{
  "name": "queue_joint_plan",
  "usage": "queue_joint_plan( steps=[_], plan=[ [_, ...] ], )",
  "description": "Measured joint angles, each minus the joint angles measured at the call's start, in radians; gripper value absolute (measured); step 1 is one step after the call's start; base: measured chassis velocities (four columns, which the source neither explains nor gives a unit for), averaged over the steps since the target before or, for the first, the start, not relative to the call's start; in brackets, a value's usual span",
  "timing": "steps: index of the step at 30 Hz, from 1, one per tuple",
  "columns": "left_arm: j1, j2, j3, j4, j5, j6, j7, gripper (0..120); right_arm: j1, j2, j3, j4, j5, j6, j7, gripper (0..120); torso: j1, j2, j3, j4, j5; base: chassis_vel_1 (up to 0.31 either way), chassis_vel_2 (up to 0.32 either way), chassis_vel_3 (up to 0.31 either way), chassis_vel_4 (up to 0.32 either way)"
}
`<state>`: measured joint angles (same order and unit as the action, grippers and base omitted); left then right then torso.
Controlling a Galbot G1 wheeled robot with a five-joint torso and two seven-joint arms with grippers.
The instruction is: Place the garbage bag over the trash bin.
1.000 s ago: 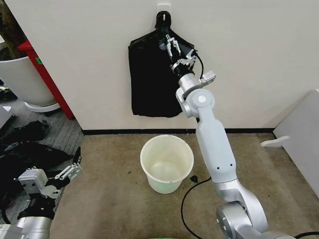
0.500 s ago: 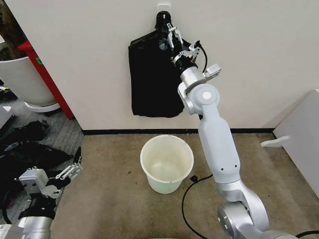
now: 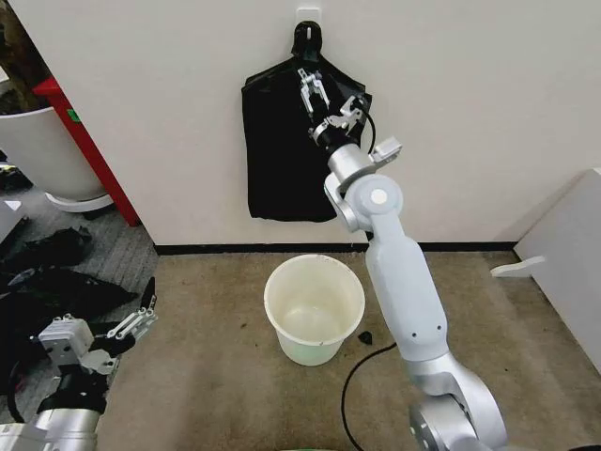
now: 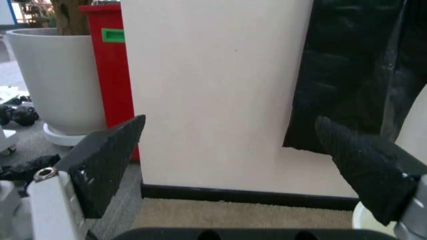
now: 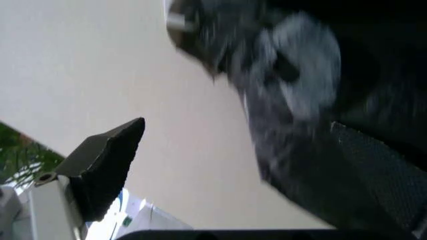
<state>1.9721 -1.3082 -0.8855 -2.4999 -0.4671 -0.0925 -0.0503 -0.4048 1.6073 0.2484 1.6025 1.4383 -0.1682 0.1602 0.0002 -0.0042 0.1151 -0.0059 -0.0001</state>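
The garbage bag hangs flat on the wall above the trash bin, looks thin, light and slippery, best pinched near its top edge, and the right claw is wide open against it, holding nothing, while the left claw waits open down low

The bin stands on the tan carpet floor, with a black cable lying just beside it.
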Motion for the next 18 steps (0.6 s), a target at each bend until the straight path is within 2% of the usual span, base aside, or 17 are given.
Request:
queue_joint_plan(
  steps=[6, 18],
  plan=[
    [0.0, -0.002, -0.001, 0.0, 0.0, -0.001, 0.0, 100, 0.022, 0.0, -0.002, -0.049, -0.06, 0.012, -0.035, 100, 0.0, 0.0, 0.0, 0.0, 0.0001, 0.0, 0.0, 0.0, 0.0],
    [-0.005, -0.004, 0.005, 0.0, 0.002, -0.004, 0.005, 100, 0.033, -0.013, -0.004, -0.018, -0.08, 0.015, -0.037, 100, 0.0, 0.0, 0.0, -0.0001, 0.0002, 0.0, 0.0, 0.0, 0.0]
  ],
)
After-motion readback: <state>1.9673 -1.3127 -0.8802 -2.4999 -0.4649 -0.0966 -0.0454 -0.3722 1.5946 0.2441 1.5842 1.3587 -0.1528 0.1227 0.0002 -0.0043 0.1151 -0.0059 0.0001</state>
